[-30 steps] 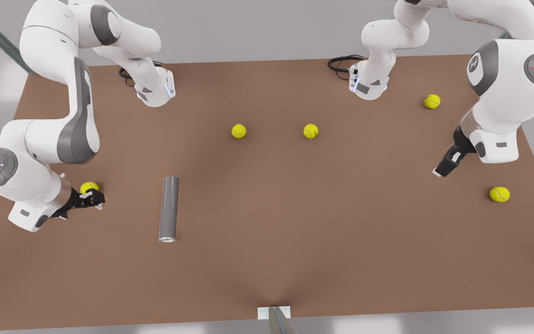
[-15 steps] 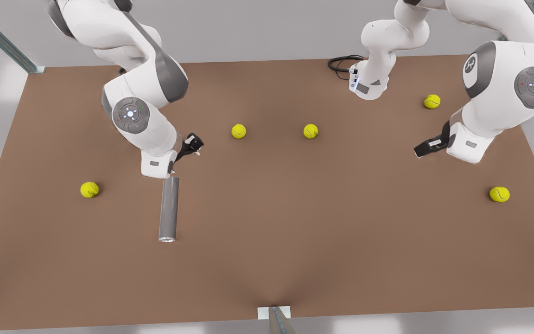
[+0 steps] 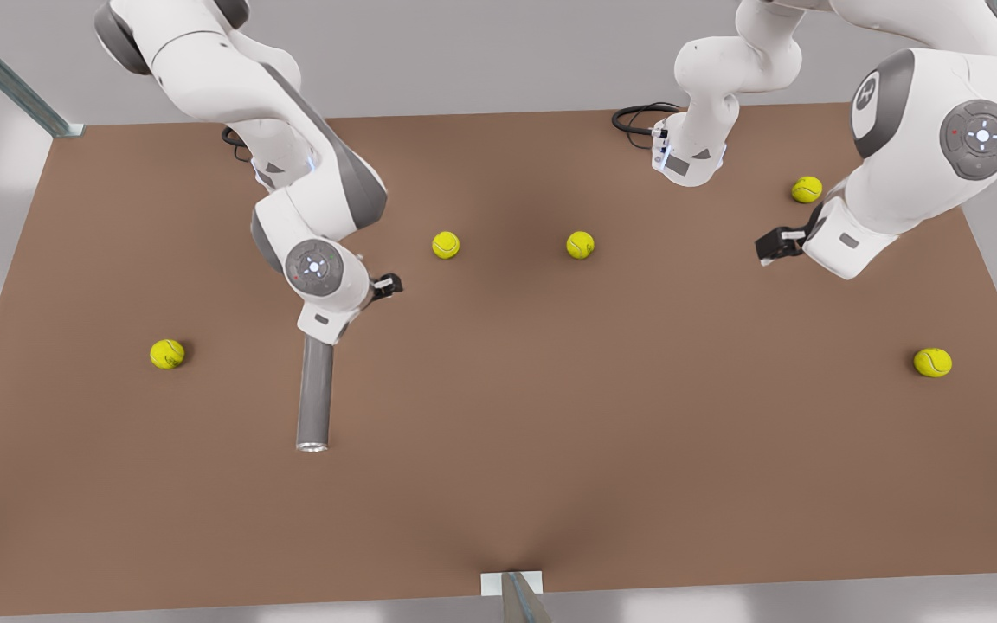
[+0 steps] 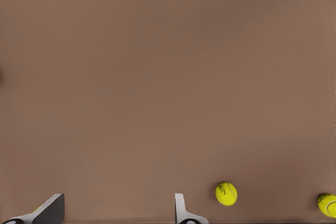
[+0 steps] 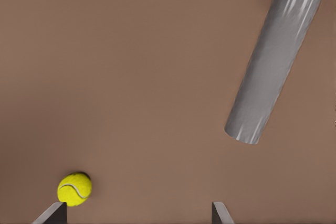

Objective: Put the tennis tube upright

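The tennis tube point(image 3: 315, 398) is a dark grey cylinder lying flat on the brown table point(image 3: 550, 415) at the front view's left, its silvery rim toward the front edge. Its far end is hidden under my right arm's wrist. My right gripper point(image 3: 388, 284) hovers open just past that far end, toward the table's middle. In the right wrist view the tennis tube point(image 5: 273, 61) lies apart from the open right gripper point(image 5: 136, 216). My left gripper point(image 3: 774, 246) hangs open at the front view's right, far from the tube. The left gripper point(image 4: 115, 213) holds nothing.
Several yellow-green tennis balls lie scattered: one ball point(image 3: 167, 353) left of the tube, two balls point(image 3: 445, 245) point(image 3: 581, 245) mid-table, one point(image 3: 807, 189) behind the left gripper, one point(image 3: 932, 362) at the right. A black cable point(image 3: 637, 117) lies by the far arm base.
My right arm swung from beside the leftmost ball across to the tube's far end. My left gripper moved back and toward the front view's left, turning more level.
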### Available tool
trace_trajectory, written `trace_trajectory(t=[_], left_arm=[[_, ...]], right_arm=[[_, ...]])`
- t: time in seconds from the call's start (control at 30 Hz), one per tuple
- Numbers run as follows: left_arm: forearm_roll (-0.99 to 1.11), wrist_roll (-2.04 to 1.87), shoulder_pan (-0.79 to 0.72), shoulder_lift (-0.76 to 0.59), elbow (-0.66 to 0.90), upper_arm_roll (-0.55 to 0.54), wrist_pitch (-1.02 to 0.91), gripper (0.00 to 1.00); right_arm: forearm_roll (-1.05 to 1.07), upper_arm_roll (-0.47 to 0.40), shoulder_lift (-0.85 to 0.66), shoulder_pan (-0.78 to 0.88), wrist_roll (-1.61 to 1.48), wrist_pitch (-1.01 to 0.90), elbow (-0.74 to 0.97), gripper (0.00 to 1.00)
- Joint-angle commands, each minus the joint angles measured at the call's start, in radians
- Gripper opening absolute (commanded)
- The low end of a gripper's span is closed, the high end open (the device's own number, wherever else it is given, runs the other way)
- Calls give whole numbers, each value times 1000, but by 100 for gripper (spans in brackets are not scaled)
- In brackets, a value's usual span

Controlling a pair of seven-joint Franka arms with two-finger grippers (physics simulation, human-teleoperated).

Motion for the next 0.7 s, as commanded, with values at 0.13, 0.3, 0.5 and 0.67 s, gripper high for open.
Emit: trace_trajectory(t=[0.13, 0.3, 0.5, 0.67], left_arm=[[3, 154, -10, -8, -1, -2, -36, 100], [57, 144, -7, -6, 0, -11, -11, 100], [67, 145, -3, -3, -1, -11, 4, 100], [71, 145, -1, 0, -4, -8, 6, 100]], right_arm=[[-18, 1, 11, -126, -165, 105, -36, 100], [-50, -2, 97, -170, -177, 240, -79, 100], [-141, -12, 164, -230, -174, 312, -76, 100], [-165, -13, 193, -249, -150, 376, -81, 100]])
